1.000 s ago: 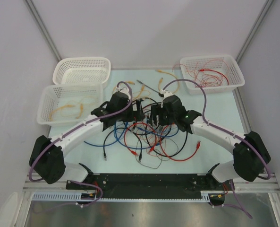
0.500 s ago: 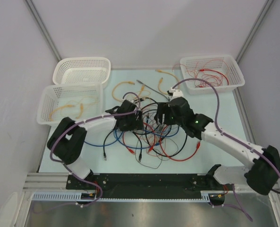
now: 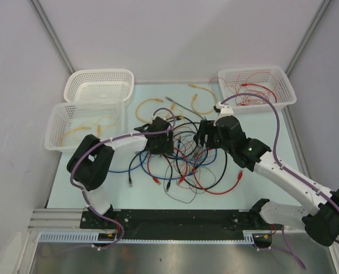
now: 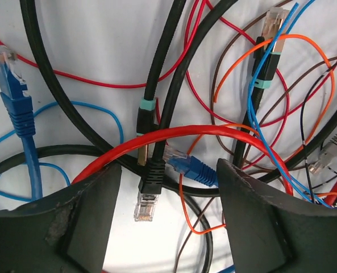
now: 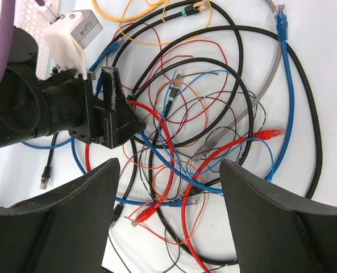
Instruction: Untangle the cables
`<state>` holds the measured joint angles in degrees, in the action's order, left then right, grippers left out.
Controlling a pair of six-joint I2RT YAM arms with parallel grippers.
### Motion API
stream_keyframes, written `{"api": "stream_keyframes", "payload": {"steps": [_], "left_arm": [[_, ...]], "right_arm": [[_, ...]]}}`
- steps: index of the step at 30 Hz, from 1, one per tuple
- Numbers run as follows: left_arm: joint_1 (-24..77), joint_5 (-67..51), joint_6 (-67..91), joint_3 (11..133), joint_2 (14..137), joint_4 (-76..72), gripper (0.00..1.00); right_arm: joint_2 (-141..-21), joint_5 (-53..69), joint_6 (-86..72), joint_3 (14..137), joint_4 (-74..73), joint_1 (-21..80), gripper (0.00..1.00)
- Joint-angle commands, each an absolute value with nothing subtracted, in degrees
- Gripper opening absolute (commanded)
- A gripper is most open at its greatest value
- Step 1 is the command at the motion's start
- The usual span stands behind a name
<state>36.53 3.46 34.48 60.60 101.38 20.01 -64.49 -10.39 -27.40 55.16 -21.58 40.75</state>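
Observation:
The cables (image 3: 183, 162) lie in a tangled heap of red, black, blue and orange wires at mid table. My left gripper (image 3: 160, 148) is down on the heap's left side, open. In the left wrist view its fingers (image 4: 83, 222) straddle a black cable's clear plug (image 4: 147, 196) and a blue plug (image 4: 194, 169), under an arch of thick red cable (image 4: 185, 132); the blue plug lies against the right finger. My right gripper (image 3: 203, 137) hovers open over the heap's right side, with a red plug (image 5: 147, 211) and blue plug (image 5: 188, 200) below the gap between its fingers (image 5: 287, 222).
Two white baskets stand at the left, one empty (image 3: 99, 84), the nearer one (image 3: 58, 127) holding yellow cables. A third basket (image 3: 283, 85) at the back right holds thin red wires. Loose yellow cables (image 3: 149, 105) lie behind the heap.
The left arm has lowered its gripper into the heap, with the jaws somewhat narrower. The right arm has stretched out farther, its gripper shifting slightly right.

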Motion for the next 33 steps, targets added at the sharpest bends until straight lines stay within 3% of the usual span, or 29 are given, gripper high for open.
{"api": "stream_keyframes", "payload": {"steps": [1, 2, 5, 6, 10, 16, 22, 33], "left_arm": [[37.4, 6.6, 33.1, 61.1, 106.1, 19.9, 0.74], [37.5, 6.8, 32.9, 61.1, 106.6, 20.4, 0.72], [37.5, 7.2, 33.1, 60.6, 107.6, 20.0, 0.49], [37.8, 7.4, 33.2, 60.3, 107.5, 20.0, 0.32], [38.1, 8.9, 33.5, 60.2, 105.9, 21.4, 0.02], [38.1, 9.0, 33.1, 59.4, 93.0, 23.1, 0.0], [38.1, 1.2, 32.1, 58.6, 75.8, 21.0, 0.0], [38.0, -2.6, 29.6, 66.4, 68.6, 24.3, 0.0]], "right_arm": [[-62.8, -9.2, -27.9, 55.3, -20.2, 40.6, 0.76], [-62.2, -9.1, -27.9, 55.3, -20.4, 40.5, 0.76], [-60.3, -9.8, -27.6, 55.3, -21.4, 40.5, 0.76], [-59.6, -10.2, -27.5, 55.3, -22.1, 40.4, 0.76], [-58.2, -10.7, -27.7, 55.3, -23.6, 40.5, 0.76], [-56.9, -10.2, -28.0, 55.3, -23.6, 40.5, 0.76], [-57.1, -8.4, -28.6, 55.3, -21.5, 40.5, 0.76], [-59.8, 5.9, -28.7, 55.3, -10.4, 39.7, 0.76]]}}
